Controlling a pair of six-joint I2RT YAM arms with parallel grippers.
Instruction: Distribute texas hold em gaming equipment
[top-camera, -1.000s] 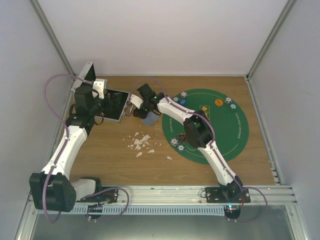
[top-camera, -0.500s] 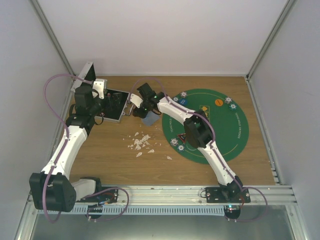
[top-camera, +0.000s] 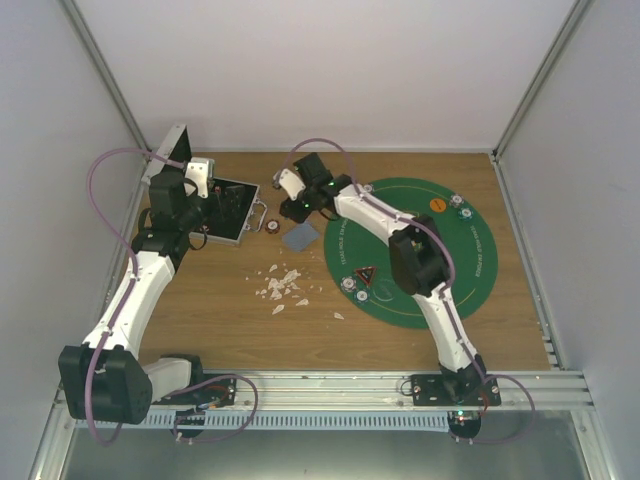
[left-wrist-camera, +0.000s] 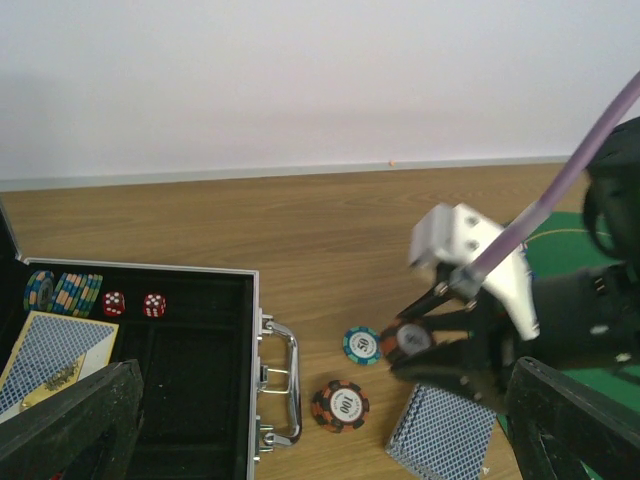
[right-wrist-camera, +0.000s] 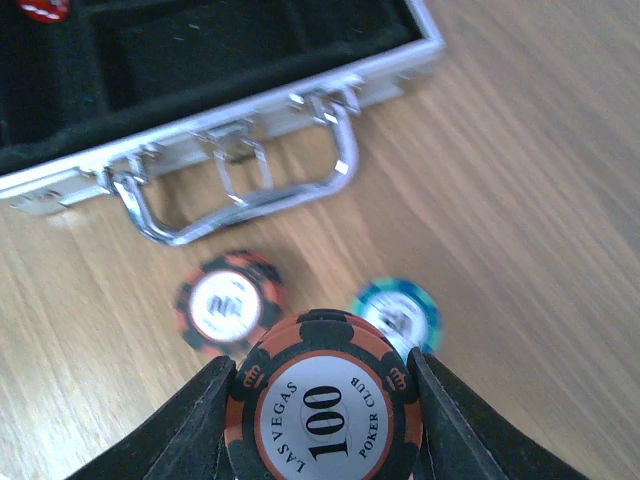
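The right tool (left-wrist-camera: 412, 345) is pinched part-way shut on an orange-and-black poker chip (right-wrist-camera: 325, 415), holding it clear of the desk (left-wrist-camera: 330, 230) beside the open case (left-wrist-camera: 254, 350). A teal chip (left-wrist-camera: 361, 345) and a second orange-black chip (left-wrist-camera: 340, 405) lie by its handle, the card deck (left-wrist-camera: 440, 435) near them. The left tool (left-wrist-camera: 325, 425) gapes wide and empty over the case. The step looks like dealing this chip out: next, a swing across to a seat on the green mat (top-camera: 480, 260) and a gentle release
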